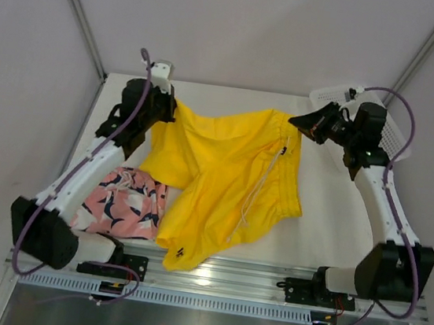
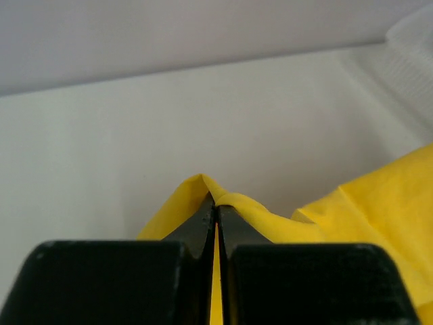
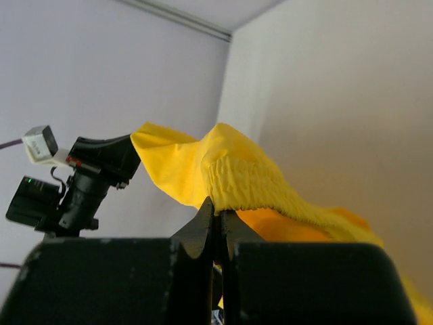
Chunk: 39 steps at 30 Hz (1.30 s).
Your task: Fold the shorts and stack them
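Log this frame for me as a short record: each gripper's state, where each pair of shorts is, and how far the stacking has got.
left gripper: shut on yellow shorts, at their far-left corner
right gripper: shut on yellow shorts, at the gathered waistband, far right
yellow shorts: stretched between both grippers, far edge lifted, near leg reaching past the table's near edge
pink shorts: compact on the table, near left, beside the yellow pair
basket: far right corner
stacking: not yet done

Counting two shorts on the counter [image 1: 331, 204]: one yellow pair [image 1: 225, 163], one pink printed pair [image 1: 128, 207]; one white basket [image 1: 398, 141]; two tools, left tool [image 1: 173, 109] and right tool [image 1: 292, 123].
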Motion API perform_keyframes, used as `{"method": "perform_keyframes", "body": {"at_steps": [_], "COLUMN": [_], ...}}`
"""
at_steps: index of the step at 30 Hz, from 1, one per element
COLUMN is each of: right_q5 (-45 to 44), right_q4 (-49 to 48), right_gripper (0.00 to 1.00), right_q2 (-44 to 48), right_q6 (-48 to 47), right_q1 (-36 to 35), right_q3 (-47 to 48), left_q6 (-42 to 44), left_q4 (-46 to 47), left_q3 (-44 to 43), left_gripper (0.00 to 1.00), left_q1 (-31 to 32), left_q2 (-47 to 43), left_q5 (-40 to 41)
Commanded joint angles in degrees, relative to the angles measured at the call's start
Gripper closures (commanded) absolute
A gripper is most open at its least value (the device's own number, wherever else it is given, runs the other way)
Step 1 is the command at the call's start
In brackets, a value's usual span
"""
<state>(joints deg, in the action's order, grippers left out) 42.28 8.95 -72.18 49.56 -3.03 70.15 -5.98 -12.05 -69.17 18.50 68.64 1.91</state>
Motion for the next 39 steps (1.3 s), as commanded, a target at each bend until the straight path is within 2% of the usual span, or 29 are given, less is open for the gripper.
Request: {"method": "perform_keyframes", "body": {"at_steps": [1, 5, 6, 7, 8, 9, 10, 11, 12, 14, 15, 17, 19, 20, 25, 27, 30, 36, 39], "right_q5": [-2.11, -1.95, -1.07, -0.02, 0.17, -0.88, -2.71, -5.17, -10.76, -14.06, -15.29, -17.66, -22.91, -24.86, -33.93, -34.28, -32.27, -32.88, -32.44], "right_q4": [-9.81, -16.67, -17.38, -16.26, -12.85, -4.29, -1.42, 0.87, 5.16, 8.44, 10.54, 12.05, 13.9, 14.51, 15.31, 14.52, 11.1, 8.54, 6.17], "right_gripper": [1.0, 1.0, 0.89, 0.7, 0.37, 0.29, 0.21, 0.01, 0.01, 0.0, 0.01, 0.01, 0.01, 0.01, 0.02, 0.05, 0.1, 0.16, 0.17], "right_q2": [-7.16, -24.11, -31.98, -35.71, -38.71, -40.91, -41.72, -41.11, -40.15, -38.3, -37.77, -34.63, -31.54, -28.48, -20.9, -18.09, -14.14, -14.64, -15.88], "right_q6": [1.5, 3.34, 3.78, 3.09, 1.61, -2.85, -5.33, -7.79, -10.07, -15.01, -15.98, -18.53, -21.15, -21.95, -24.34, -23.29, -21.79, -22.49, -22.84], "right_q1": [0.74, 2.06, 2.5, 2.5, 2.5, 2.5, 2.5, 2.15, 1.63, 1.36, 1.44, 1.53, 1.1, 0.92, 0.91, 1.88, 4.69, 4.96, 4.44], "right_q3": [-1.25, 6.38, 13.36, 17.61, 22.18, 26.05, 29.74, 30.13, 30.31, 29.87, 29.17, 24.72, 20.31, 15.68, 3.87, -1.23, -8.16, -12.23, -12.23], "left_q6": [1.14, 1.58, 1.15, 0.88, 0.53, 0.01, 0.26, 0.53, 0.09, -0.35, -1.05, -1.84, -3.07, -4.12, -10.53, -17.64, -21.26, -25.4, -26.1], "left_q4": [6.41, 7.84, 7.14, 6.35, 4.78, 4.15, 4.06, 6.06, 7.38, 11.68, 13.96, 16.0, 18.28, 18.9, 19.53, 18.48, 20.22, 22.87, 20.24], "left_q3": [2.1, -2.01, -5.33, -8.41, -11.05, -11.69, -12.04, -10.65, -9.59, -4.61, -3.53, -0.98, 3.14, 5.34, 13.35, 16.93, 20.9, 30.49, 33.65], "left_gripper": [1.0, 1.0, 1.0, 1.0, 1.0, 1.0, 1.0, 0.99, 0.8, 0.51, 0.33, 0.25, 0.06, 0.01, 0.01, 0.01, 0.01, 0.01, 0.01], "left_q1": [-1.18, -2.94, -3.38, -4.43, -4.87, -5.14, -5.32, -5.32, -5.32, -5.32, -5.23, -5.23, -5.14, -5.06, -5.14, -5.67, -6.99, -6.2, -2.43], "left_q2": [8.59, 21.86, 27.02, 29.16, 30.83, 32.33, 32.17, 31.47, 30.51, 26.73, 25.5, 21.9, 17.7, 16.19, 6.79, 4.93, 1.85, -7.8, -12.37], "left_q5": [0.1, 3.18, 4.14, 5.72, 6.43, 7.05, 7.84, 9.5, 10.56, 12.14, 12.32, 11.02, 9.43, 8.47, 5.91, 6.44, -3.01, -9.2, -9.73]}}
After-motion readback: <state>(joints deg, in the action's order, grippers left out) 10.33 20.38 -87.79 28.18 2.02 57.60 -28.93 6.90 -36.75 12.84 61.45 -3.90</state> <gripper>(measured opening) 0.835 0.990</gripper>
